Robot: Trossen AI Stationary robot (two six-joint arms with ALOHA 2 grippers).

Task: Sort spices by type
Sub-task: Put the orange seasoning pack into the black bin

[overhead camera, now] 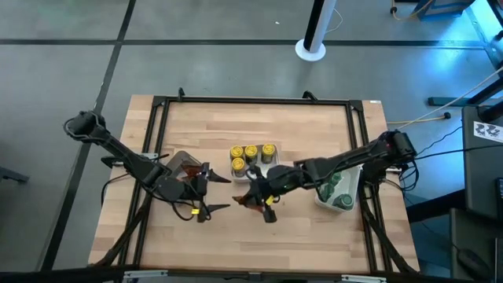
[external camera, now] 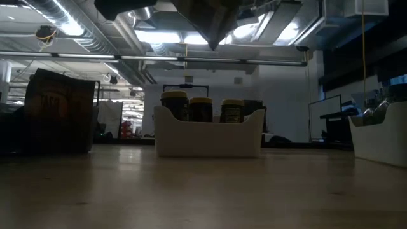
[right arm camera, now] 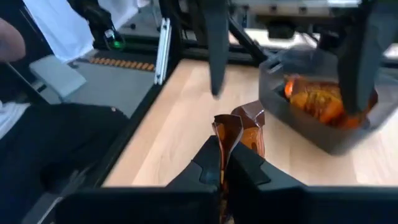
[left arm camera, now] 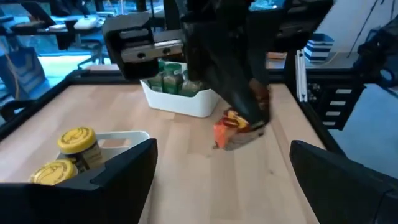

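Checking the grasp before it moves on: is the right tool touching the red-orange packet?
Touching. The right wrist view shows the right tool shut, its fingertips pinching the lower edge of the red-orange packet.

High view: you look straight down from well above; the whole wooden surface [overhead camera: 236, 228] and both arms fit in the picture.

Low view: you sit at surface height, looking level across the boards into the room. The white tray of yellow-lidded jars [external camera: 208, 131] stands in mid-picture; the high view shares it [overhead camera: 252, 156].

Left wrist view: you look forward between that arm's own fingers [left arm camera: 121, 177], close over the surface, toward the right claw [left arm camera: 249, 115]. It shares the yellow-lidded jars [left arm camera: 78, 146].

Right wrist view: you look forward past its fingers [right arm camera: 214, 163], very near, toward the grey bin of packets [right arm camera: 320, 109], which the high view also shows [overhead camera: 182, 163].
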